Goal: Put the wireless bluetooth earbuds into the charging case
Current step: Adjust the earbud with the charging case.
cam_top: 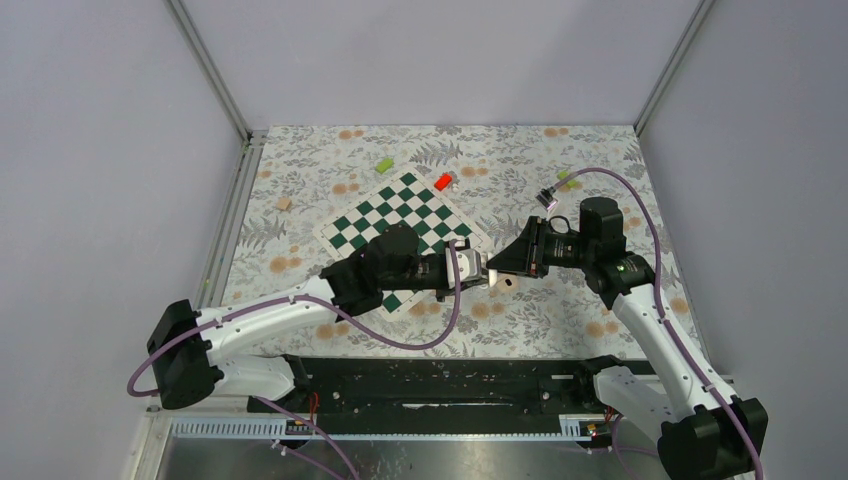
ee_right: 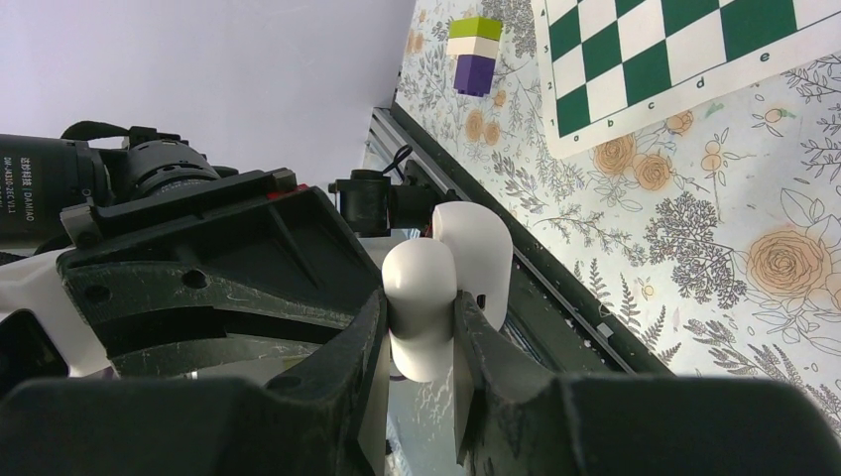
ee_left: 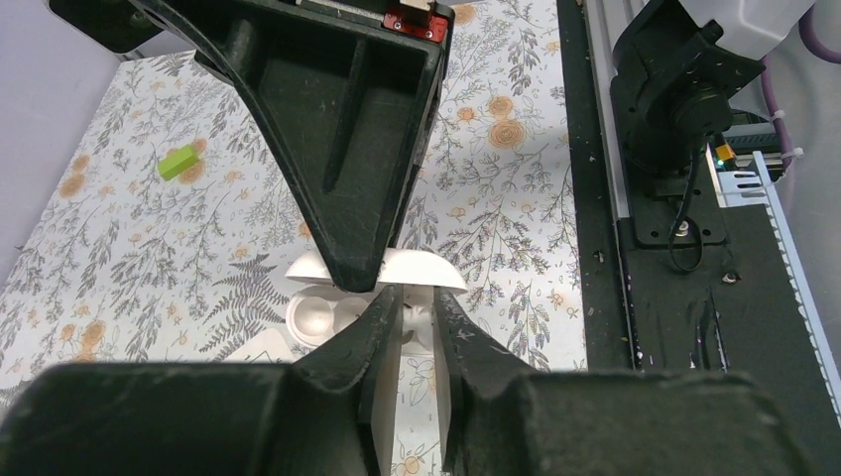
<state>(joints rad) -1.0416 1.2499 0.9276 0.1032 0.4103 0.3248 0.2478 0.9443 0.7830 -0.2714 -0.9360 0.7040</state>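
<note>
White charging case [ee_right: 424, 273], lid open, sat mid-frame, clenched in the right hand [ee_right: 419, 332] above the desk [ee_right: 694, 208]. The left hand [ee_left: 417, 309] hung narrowed at its hollow; whether it gripped an earbud I could not tell. Seating called for square alignment and gentle pressure. The green block [ee_left: 179, 162] at upper left and the chessboard [ee_right: 674, 50] posed no obstruction.

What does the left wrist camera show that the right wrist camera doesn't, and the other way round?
Only the left wrist view: the open inside of the charging case with its pale wells, a green block on the cloth, and the right arm's base.
Only the right wrist view: the chessboard, a stacked green, white and purple block, and the case's smooth outer shell.
Both: the case held by the right gripper, and the floral cloth.
</note>
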